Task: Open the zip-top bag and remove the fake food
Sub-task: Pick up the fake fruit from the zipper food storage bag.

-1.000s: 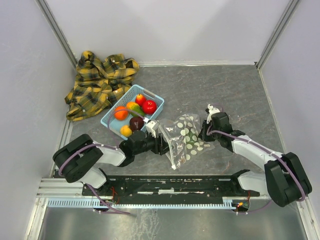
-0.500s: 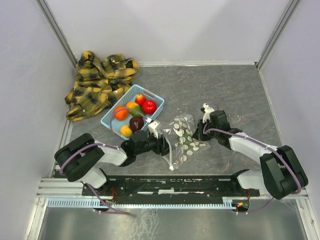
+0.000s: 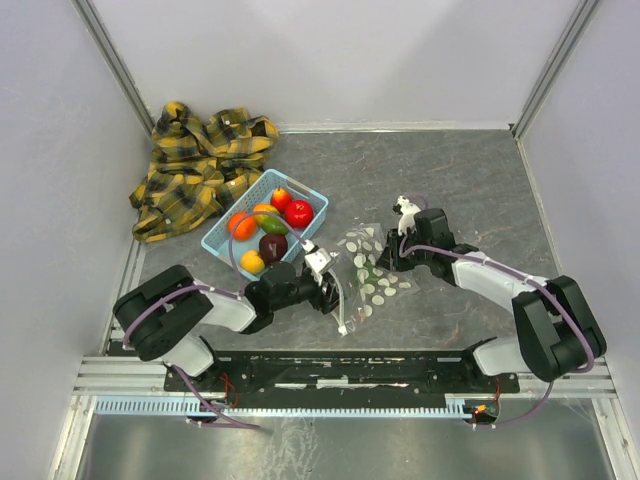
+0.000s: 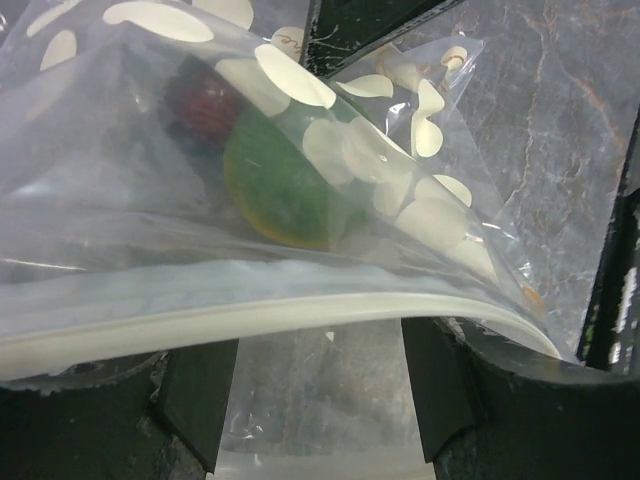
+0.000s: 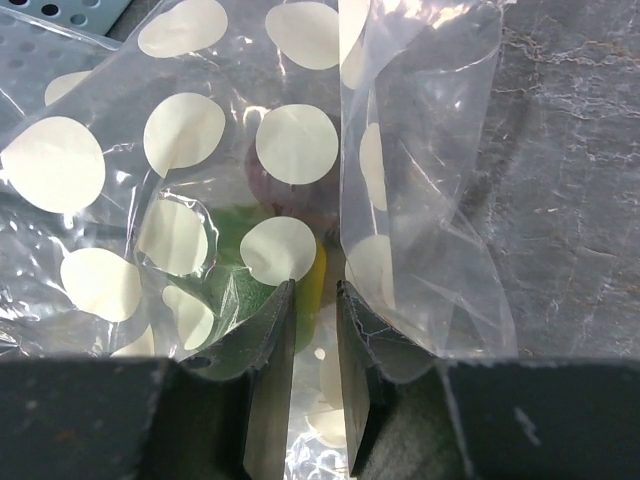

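The zip-top bag (image 3: 368,272), clear with white dots, lies crumpled on the grey table between my two grippers. My left gripper (image 3: 327,287) stands open at the bag's mouth. In the left wrist view its jaws (image 4: 320,400) are wide apart, with the white zip strip (image 4: 300,312) arching across above them and loose film between. Fake food shows through the film: a green fruit (image 4: 285,190) and a dark maroon one (image 4: 205,105). My right gripper (image 3: 392,258) sits at the bag's far side. Its fingers (image 5: 315,290) stand a narrow gap apart around a fold of film, not pinching it.
A light blue basket (image 3: 315,197) left of the bag holds red, orange, yellow and maroon fruits (image 3: 298,212). A yellow plaid shirt (image 3: 200,165) lies bunched in the back left corner. Grey walls close in the table on three sides.
The bag has gone from a wide, spread shape to a narrower, more bunched one. My right gripper moved in towards the bag and its jaws parted a little. The left jaws widened slightly.
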